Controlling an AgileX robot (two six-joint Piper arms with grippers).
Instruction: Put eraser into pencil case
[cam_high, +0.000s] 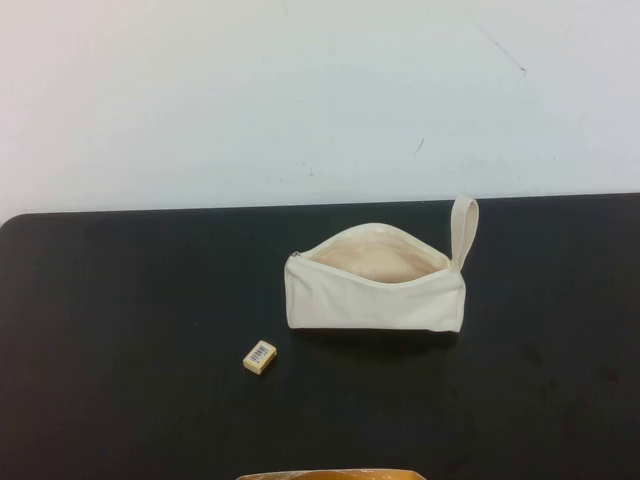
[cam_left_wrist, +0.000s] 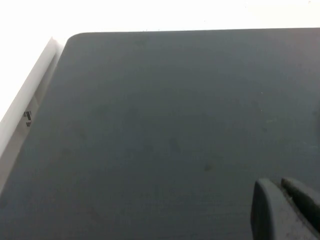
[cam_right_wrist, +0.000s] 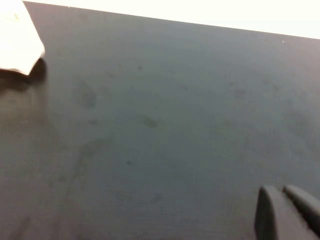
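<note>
The eraser (cam_high: 260, 356), a tiny cream-yellow block with a barcode label, lies on the black table in front of and left of the pencil case. The pencil case (cam_high: 375, 282) is a cream-white zip pouch, standing unzipped with its beige lining showing and its fabric loop (cam_high: 463, 227) at the right end. One corner of the pencil case shows in the right wrist view (cam_right_wrist: 20, 45). Neither arm shows in the high view. My left gripper (cam_left_wrist: 280, 189) is shut and empty above bare table. My right gripper (cam_right_wrist: 280, 192) is shut and empty above bare table, right of the case.
The black table (cam_high: 120, 330) ends at a white wall behind. Its rounded far left corner (cam_left_wrist: 75, 40) shows in the left wrist view. An orange-brown object (cam_high: 330, 474) peeks in at the table's near edge.
</note>
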